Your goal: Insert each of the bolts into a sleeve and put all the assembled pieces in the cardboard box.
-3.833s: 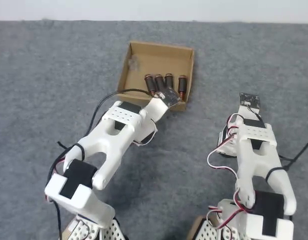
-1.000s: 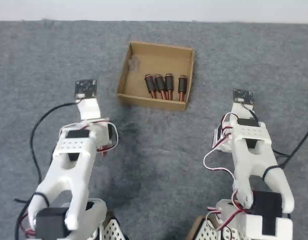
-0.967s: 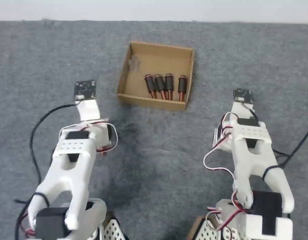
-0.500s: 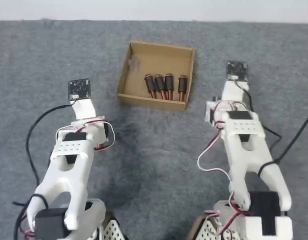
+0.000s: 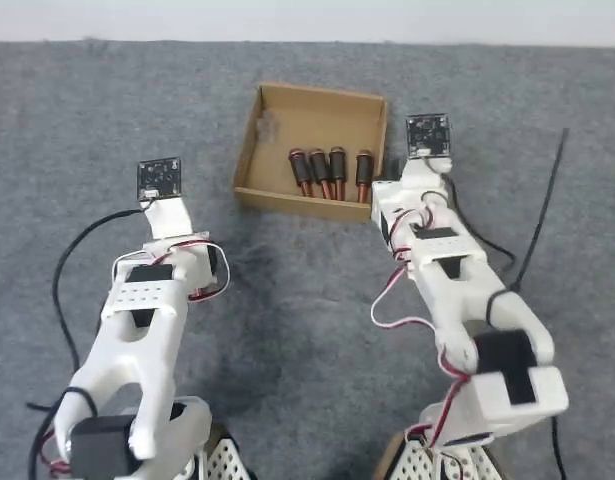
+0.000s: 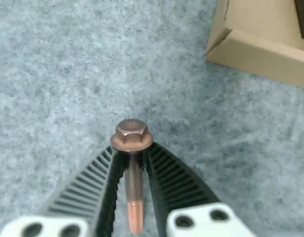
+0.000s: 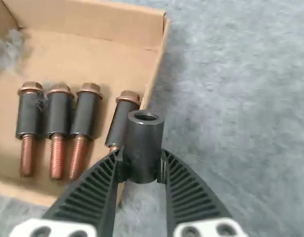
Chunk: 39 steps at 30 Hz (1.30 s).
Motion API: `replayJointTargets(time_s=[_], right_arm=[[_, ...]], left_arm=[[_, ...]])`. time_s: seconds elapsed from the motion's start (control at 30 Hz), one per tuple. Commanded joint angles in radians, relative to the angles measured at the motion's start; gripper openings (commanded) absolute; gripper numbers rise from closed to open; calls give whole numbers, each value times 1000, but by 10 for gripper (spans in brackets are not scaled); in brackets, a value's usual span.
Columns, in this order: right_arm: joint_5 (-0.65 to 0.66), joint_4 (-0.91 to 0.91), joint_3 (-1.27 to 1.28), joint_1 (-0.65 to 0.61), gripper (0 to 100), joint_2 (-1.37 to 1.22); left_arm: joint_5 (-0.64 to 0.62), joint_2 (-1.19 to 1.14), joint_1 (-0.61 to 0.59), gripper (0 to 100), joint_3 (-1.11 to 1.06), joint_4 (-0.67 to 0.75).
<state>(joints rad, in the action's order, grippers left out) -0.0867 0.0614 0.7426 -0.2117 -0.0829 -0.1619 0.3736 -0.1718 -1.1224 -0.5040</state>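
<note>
Right gripper [image 7: 141, 157] has swung in beside box [image 5: 312, 97], pinching a sleeve [image 7: 144, 133]; left gripper [image 6: 133, 150] pinches a bolt [image 6: 131, 135]; four assembled pieces [image 5: 332, 172] boxed, fifth pair unjoined

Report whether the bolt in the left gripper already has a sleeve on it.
Not yet. The bolt is bare, its shank clamped in the left gripper; the sleeve sits empty in the right gripper.

The open cardboard box [image 5: 317, 125], upper centre in the high view, holds four sleeved copper bolts [image 5: 332, 172] side by side; the left gripper [image 6: 133, 150] clamps one bare hex-head bolt [image 6: 131, 135], and the right gripper [image 7: 142, 155] clamps one empty black sleeve [image 7: 144, 133] beside the box's right wall.
</note>
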Motion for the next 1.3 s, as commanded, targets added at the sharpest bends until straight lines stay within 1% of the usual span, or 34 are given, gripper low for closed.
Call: replayJointTargets(time_s=[0.0, 0.17, 0.33, 0.47, 0.8, 0.93, 1.07, 1.17, 1.27], right_arm=[[14, 199, -43, -7, 7, -15], [9, 444, -12, -25, 7, -54], [14, 819, 146, -53, 7, -67], [15, 1013, 265, -70, 7, -65], [23, 1385, 565, -87, 7, -59], [138, 1501, 680, -136, 7, -59], [157, 1630, 813, -196, 7, -59], [157, 1687, 888, -213, 7, -59], [155, 1698, 921, -203, 7, -58]], left_arm=[[8, 54, -2, 11, 13, 28], [8, 54, -2, 11, 13, 28], [8, 54, 0, 11, 13, 29], [8, 54, 0, 11, 13, 29], [8, 54, 0, 11, 13, 29], [8, 54, 0, 11, 13, 29], [8, 54, 0, 11, 12, 29], [8, 54, 0, 11, 12, 29], [8, 54, 0, 11, 12, 29]])
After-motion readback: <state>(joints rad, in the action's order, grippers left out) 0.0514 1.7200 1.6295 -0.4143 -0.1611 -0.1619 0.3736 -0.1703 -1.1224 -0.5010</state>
